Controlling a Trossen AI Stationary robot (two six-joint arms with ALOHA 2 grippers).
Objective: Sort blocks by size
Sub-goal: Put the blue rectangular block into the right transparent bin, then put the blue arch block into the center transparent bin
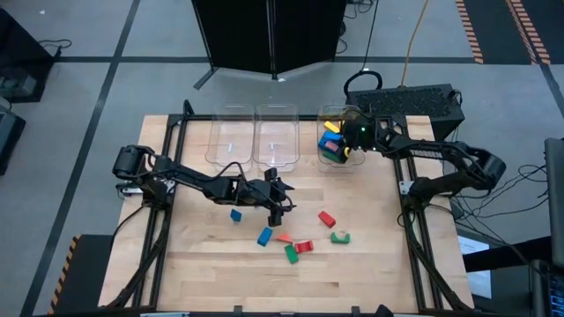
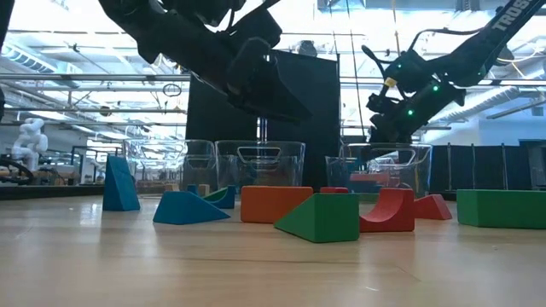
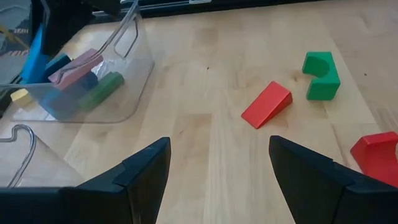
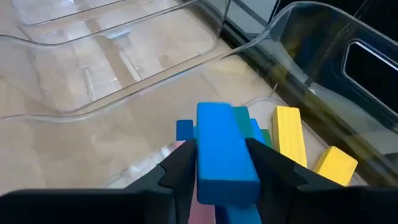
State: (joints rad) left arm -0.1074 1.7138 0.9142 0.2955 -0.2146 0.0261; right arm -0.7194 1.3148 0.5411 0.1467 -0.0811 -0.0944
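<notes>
Your right gripper [image 4: 217,163] over right bin [image 4: 348,81], jaws flanking blue block [image 4: 222,149], long axis along fingers, probably releasing.

A grey floor [image 1: 79,97] with dark lines surrounds the wooden table [image 1: 370,282]. A tall black panel [image 2: 328,102] stands behind the table's far edge. Overhead, bright ceiling beams [image 2: 77,81] run across a large hall; a white figure [image 2: 30,136], perhaps a humanoid robot, stands far off.
</notes>
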